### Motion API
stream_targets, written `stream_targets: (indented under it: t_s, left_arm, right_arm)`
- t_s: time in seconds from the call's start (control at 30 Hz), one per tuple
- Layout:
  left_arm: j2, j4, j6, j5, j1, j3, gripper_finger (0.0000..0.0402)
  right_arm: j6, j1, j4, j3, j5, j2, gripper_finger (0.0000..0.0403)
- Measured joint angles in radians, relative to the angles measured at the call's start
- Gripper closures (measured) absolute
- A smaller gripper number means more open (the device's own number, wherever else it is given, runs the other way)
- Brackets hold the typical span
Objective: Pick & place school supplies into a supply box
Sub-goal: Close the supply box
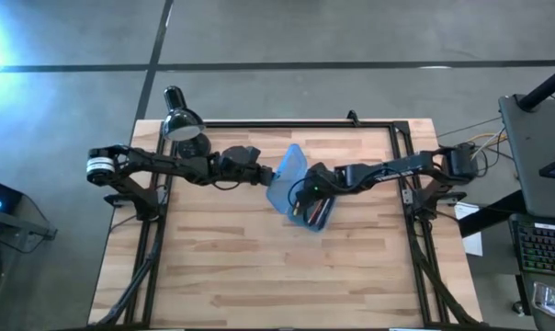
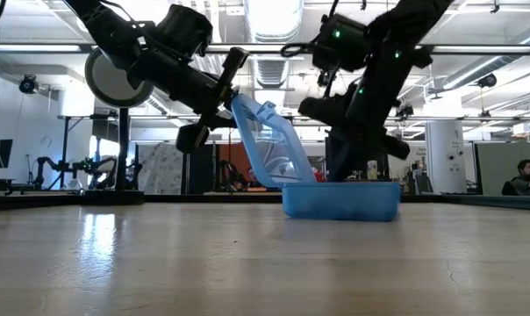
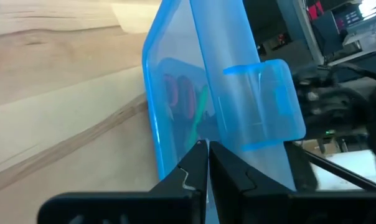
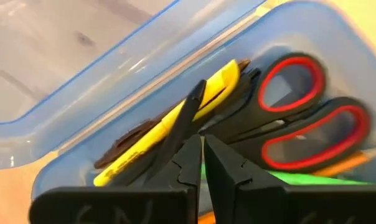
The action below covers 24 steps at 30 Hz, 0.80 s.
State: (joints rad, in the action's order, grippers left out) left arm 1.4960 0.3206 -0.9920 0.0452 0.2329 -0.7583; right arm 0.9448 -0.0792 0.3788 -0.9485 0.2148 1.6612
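floor (image 1: 369, 32): grey concrete w/ dark seams round my table
lamp (image 1: 180, 118): black, at my bench's back-left corner
ceiling (image 2: 274, 22): bright strip lights, exposed ducts

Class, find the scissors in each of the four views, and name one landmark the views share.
High view: not distinguishable; the right gripper covers the box.
Low view: hidden behind the box wall.
Left wrist view: red handles seen through the raised lid.
Right wrist view: scissors lie in the box at right, beside the yellow pen.
Shared landmark: the blue box.
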Motion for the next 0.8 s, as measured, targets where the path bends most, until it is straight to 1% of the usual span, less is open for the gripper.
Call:
stream_targets:
  t_s: [0.17,0.3,0.43,0.5,0.57,0.63,0.7,0.8]
  left_arm:
    - [0.000,0.002,0.000,-0.001,0.000,0.001,0.0401]
    - [0.000,0.001,0.000,-0.003,0.000,0.002,0.0401]
    - [0.000,0.002,0.000,-0.003,0.000,0.002,0.0401]
    - [0.000,0.002,0.000,-0.003,0.000,0.002,0.0401]
    - [0.000,0.002,0.001,-0.003,0.000,0.003,0.0401]
    - [0.000,0.002,0.001,-0.004,0.000,0.003,0.0401]
    - [0.000,0.002,0.001,-0.004,0.000,0.003,0.0401]
    - [0.000,0.002,0.000,-0.004,0.000,0.004,0.0401]
  right_arm:
    - [-0.073,0.032,0.110,-0.051,0.115,-0.067,0.0390]
    - [-0.114,0.066,0.289,-0.072,0.182,-0.151,0.0390]
    - [-0.086,0.126,0.534,-0.045,0.183,-0.241,0.0390]
    - [-0.050,0.173,0.600,-0.014,0.182,-0.283,0.0390]
    - [-0.018,0.217,0.605,0.026,0.177,-0.324,0.0390]
    - [0.011,0.242,0.597,0.075,0.156,-0.335,0.0390]
    - [0.036,0.245,0.554,0.127,0.131,-0.323,0.0390]
    - [0.018,0.245,0.432,0.182,0.102,-0.286,0.0390]
